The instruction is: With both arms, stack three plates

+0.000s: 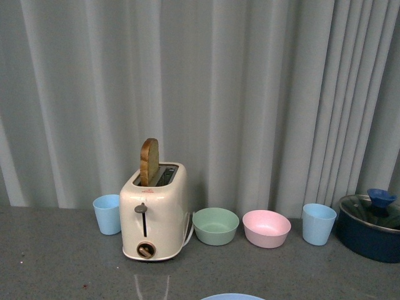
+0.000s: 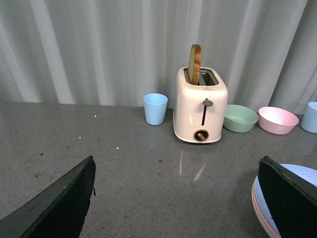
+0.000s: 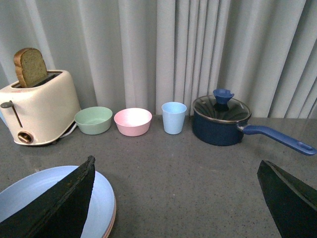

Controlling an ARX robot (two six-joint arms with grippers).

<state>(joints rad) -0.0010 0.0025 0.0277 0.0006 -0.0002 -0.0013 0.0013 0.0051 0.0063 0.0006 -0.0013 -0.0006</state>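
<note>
A light blue plate lies on top of a stack with a pink plate's rim showing under it; how many plates lie beneath I cannot tell. The stack also shows in the left wrist view, with its pink rim, and as a blue sliver at the front view's bottom edge. My left gripper is open and empty over bare grey table, the stack beside one finger. My right gripper is open and empty, one finger over the stack.
Along the curtain stand a cream toaster with a toast slice, a blue cup, a green bowl, a pink bowl, a second blue cup and a dark blue lidded saucepan with a long handle.
</note>
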